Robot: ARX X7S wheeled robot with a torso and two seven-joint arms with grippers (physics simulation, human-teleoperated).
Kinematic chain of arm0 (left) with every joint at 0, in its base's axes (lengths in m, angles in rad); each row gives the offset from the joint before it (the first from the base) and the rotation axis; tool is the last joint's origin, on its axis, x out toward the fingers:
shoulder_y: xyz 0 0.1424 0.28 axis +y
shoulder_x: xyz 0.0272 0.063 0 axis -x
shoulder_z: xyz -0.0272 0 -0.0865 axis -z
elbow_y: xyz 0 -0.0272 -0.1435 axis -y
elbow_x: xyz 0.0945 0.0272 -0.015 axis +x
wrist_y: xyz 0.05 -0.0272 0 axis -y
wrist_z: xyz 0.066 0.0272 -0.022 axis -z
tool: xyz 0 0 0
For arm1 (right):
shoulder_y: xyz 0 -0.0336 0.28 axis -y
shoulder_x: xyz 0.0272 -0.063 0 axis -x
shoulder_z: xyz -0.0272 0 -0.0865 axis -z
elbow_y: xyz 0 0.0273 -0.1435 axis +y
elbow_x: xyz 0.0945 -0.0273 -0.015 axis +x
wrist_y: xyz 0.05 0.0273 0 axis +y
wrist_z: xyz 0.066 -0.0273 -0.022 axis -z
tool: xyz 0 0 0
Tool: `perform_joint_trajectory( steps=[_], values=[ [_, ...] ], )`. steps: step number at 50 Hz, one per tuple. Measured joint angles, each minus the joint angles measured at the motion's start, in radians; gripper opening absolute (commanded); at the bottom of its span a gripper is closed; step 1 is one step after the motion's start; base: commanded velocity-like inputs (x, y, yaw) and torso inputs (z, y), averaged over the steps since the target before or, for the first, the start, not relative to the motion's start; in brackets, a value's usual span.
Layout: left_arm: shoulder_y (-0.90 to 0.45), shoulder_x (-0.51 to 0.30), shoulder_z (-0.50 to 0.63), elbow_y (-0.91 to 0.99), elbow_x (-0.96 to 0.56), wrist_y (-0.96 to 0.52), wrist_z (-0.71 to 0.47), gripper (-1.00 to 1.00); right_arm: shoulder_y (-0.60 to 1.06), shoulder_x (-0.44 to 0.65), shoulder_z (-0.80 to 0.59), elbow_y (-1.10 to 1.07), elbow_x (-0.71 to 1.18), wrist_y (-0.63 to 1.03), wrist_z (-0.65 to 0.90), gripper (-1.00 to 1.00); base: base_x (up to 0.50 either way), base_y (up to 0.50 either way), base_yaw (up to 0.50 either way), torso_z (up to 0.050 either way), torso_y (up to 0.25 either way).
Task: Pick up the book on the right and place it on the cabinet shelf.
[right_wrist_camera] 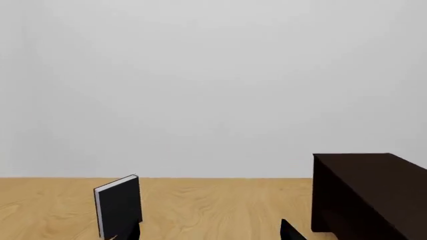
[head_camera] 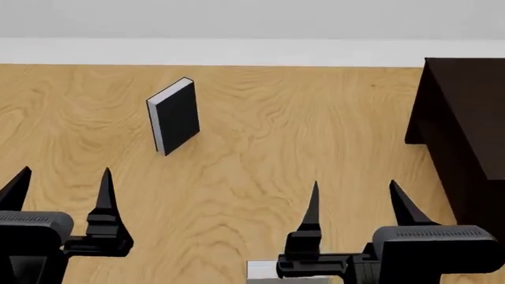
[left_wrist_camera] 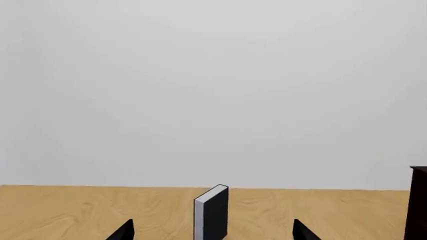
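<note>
On the wooden bench [head_camera: 261, 136] a black-covered book [head_camera: 174, 116] with white pages stands upright at about eleven o'clock from the robot, well apart from everything else. The dark cabinet [head_camera: 462, 124] sits at the two o'clock edge of the bench, its flat top seen from above in the head view. A pale grey slab [head_camera: 264, 270], possibly the book to be moved, peeks out at six o'clock just beside the right arm; too little shows to be sure. The left claw [head_camera: 61, 182] hangs at eight o'clock with its fingers spread and nothing between them. The right claw [head_camera: 353, 195] hangs at five o'clock, fingers likewise spread and holding nothing, near the cabinet.
</note>
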Motion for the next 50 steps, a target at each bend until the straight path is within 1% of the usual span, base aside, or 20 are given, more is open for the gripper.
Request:
perform_joint_trajectory(
  steps=[12, 23, 35, 42, 50],
  values=[
    [0.001, -0.012, 0.015, 0.006, -0.004, 0.008, -0.01, 1.0, 0.004, 0.011, -0.004, -0.018, 0.018, 0.031, 0.008, 1.0, 0.5, -0.16, 0.0, 0.0, 0.001],
    [0.003, -0.023, 0.024, 0.01, -0.015, 0.014, -0.015, 1.0, 0.008, 0.015, -0.017, -0.015, 0.024, 0.035, 0.011, 1.0, 0.5, -0.01, 0.0, 0.0, 0.001],
    [0.002, -0.032, 0.03, 0.015, -0.027, 0.015, -0.023, 1.0, 0.011, 0.015, -0.014, -0.01, 0.049, 0.03, 0.01, 1.0, -0.01, 0.0, 0.0, 0.0, 0.001],
    [0.004, -0.037, 0.033, 0.018, -0.033, 0.015, -0.028, 1.0, 0.011, 0.019, -0.021, -0.009, 0.05, 0.028, 0.012, 1.0, 0.46, 0.0, 0.0, 0.0, 0.0],
    [0.003, -0.043, 0.036, 0.022, -0.041, 0.013, -0.033, 1.0, 0.009, 0.02, -0.017, -0.007, 0.058, 0.014, 0.015, 1.0, -0.01, 0.0, 0.0, 0.0, 0.0]
  ],
)
